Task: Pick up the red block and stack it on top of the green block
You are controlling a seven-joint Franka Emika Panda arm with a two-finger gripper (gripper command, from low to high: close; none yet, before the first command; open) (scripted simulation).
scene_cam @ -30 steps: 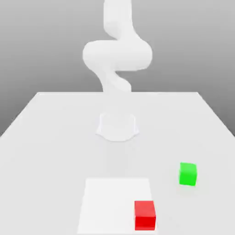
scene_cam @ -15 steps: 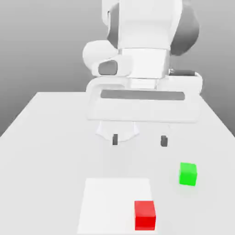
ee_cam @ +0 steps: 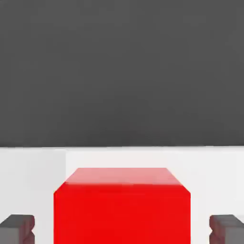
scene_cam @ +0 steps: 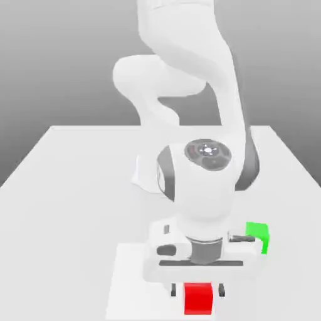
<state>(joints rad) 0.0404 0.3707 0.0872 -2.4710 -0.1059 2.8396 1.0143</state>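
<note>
Basically, white arm (scene_cam: 188,56) reaches down over the tabletop (scene_cam: 56,219), w/ the gripper (scene_cam: 197,289) low at the exterior view's bottom, jaws wide. Pale square patch (scene_cam: 128,294) lies under it. Red block (scene_cam: 198,299) sits betw. the fingertips (gap on both sides, so no grip), at the patch's edge on the exterior view's right. Green block (scene_cam: 262,233), same size approx., rests on the table beyond the patch, partly behind the hand.

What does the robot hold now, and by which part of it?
Nothing: the hand is open, with a gap on each side of the red block.
</note>
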